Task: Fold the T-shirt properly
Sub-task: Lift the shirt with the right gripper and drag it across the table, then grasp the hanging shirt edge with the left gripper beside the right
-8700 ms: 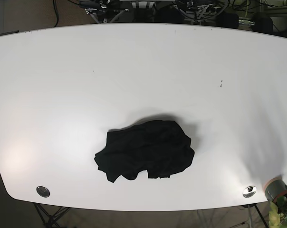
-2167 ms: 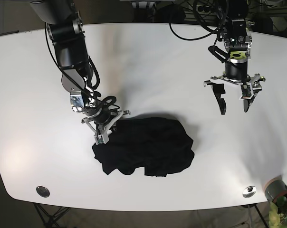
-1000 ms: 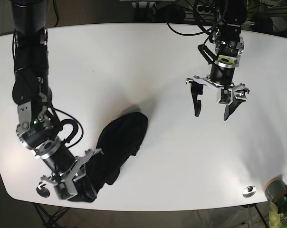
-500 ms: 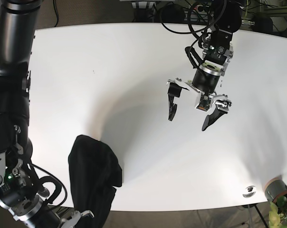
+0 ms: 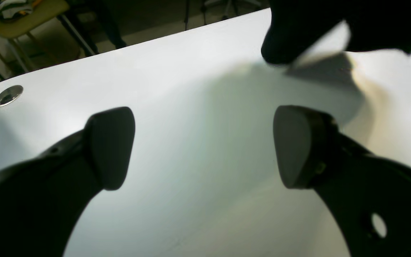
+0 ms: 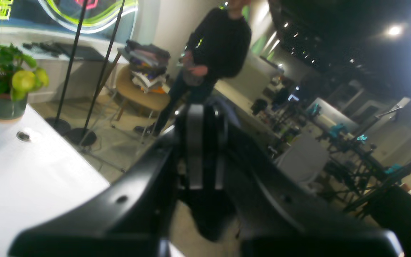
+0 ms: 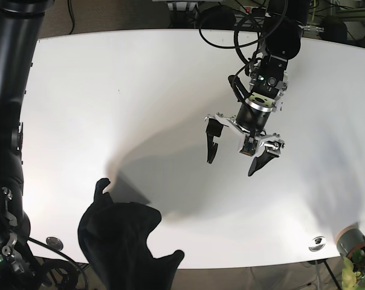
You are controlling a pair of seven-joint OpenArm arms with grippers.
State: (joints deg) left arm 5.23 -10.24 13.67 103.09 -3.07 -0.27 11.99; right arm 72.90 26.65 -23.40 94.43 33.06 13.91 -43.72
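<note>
Your shirt is hanging in a dark bunch at the near left corner of the table, lifted up off the top with its shadow spread out underneath. The left wrist view catches a floppy dark edge of it at the top, hovering over the white surface. The right claw is pinched shut, and I'd say it's got the cloth, though the clamp point itself is blurry and the fabric barely shows between the fingers. The left claw is spread wide apart over the middle of the table, well clear of the shirt and holding nothing.

My take: don't drop it in a heap. Let the shirt hang so it drapes out, then bring the open left claw across to a free hem or shoulder, well apart from the right's hold, so you can stretch it flat before any folding. Go slow near the table edge or it'll slide off
</note>
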